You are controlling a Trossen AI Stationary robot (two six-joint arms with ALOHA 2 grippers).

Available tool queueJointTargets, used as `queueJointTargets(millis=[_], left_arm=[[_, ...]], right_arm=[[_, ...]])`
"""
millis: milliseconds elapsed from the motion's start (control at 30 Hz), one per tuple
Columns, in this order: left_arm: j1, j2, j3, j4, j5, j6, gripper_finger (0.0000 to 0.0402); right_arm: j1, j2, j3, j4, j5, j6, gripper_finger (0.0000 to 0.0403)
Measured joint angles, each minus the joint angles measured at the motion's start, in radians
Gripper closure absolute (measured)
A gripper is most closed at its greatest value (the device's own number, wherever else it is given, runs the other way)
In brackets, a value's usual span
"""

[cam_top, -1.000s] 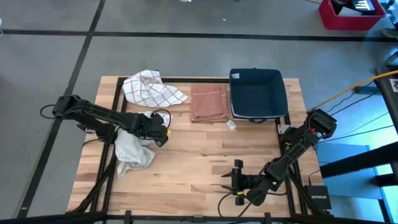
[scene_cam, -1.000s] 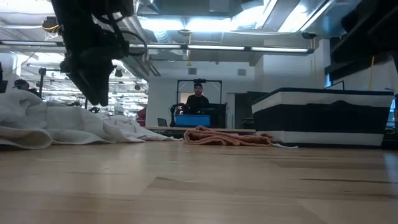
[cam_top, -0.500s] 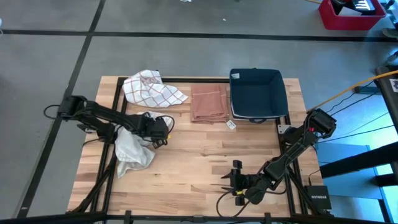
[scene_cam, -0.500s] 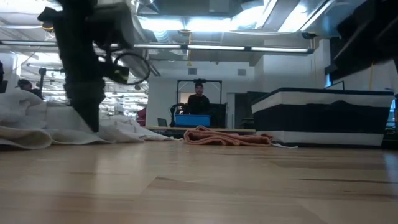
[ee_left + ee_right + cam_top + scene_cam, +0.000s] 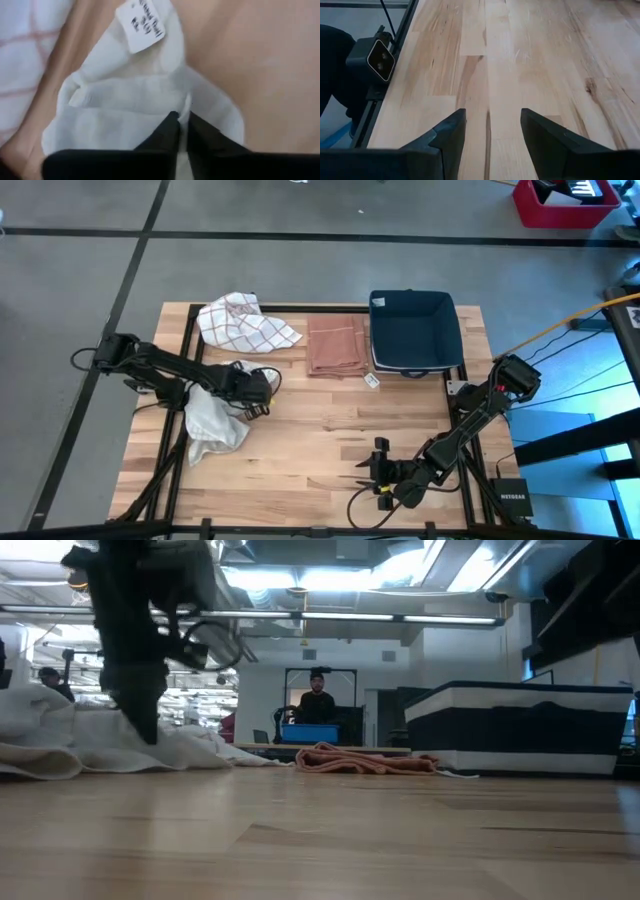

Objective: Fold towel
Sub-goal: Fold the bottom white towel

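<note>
Left gripper (image 5: 181, 120) pinched on white towel (image 5: 213, 420) edge (label (image 5: 141, 26) nearby); right gripper (image 5: 489, 125) open.

Both arms are dark, nearly black, built of slim tube-like links joined by bulkier rounded joints. A thin black cable loops out beside the wrist of the left arm (image 5: 160, 370), and another curls near its base. The left gripper (image 5: 181, 131) has two flat, matte black fingers tapering to narrow tips. The right arm (image 5: 470, 425) carries a small yellow mark near its wrist, and the right gripper (image 5: 490, 131) has broad, angular black fingers with bevelled inner edges.
</note>
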Motion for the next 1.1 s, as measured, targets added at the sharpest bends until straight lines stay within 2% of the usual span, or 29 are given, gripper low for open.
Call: queueJointTargets(millis=[133, 267, 433, 533, 633, 800, 1000, 1100], left_arm=[[-0.051, 0.0, 0.125, -0.043, 0.009, 0.006, 0.0394], [-0.136, 0.0, 0.313, -0.154, 0.012, 0.033, 0.0397], [-0.231, 0.0, 0.581, -0.242, 0.14, -0.028, 0.0399], [-0.278, -0.002, 0.675, -0.22, 0.159, -0.075, 0.0396], [-0.299, -0.001, 0.676, -0.153, 0.135, -0.054, 0.0396], [-0.282, 0.041, 0.602, -0.037, 0.053, -0.053, 0.0398], [-0.239, 0.15, 0.517, 0.151, 0.047, -0.028, 0.0394], [-0.237, 0.211, 0.499, 0.216, 0.051, 0.017, 0.0396]], right_arm=[[0.0, 0.0, 0.0, 0.0, 0.001, 0.0, 0.021], [0.0, 0.0, 0.0, -0.001, 0.005, 0.0, 0.021], [0.0, 0.0, 0.0, -0.003, 0.008, 0.0, 0.021], [0.0, 0.0, 0.0, -0.002, 0.008, 0.0, 0.021], [-0.006, 0.0, 0.0, -0.001, 0.008, 0.0, 0.021], [-0.009, 0.0, 0.0, 0.054, 0.0, 0.011, 0.021], [-0.029, 0.0, 0.0, 0.069, 0.013, -0.027, 0.021], [-0.029, 0.0, 0.0, 0.07, 0.054, -0.02, 0.0205]])
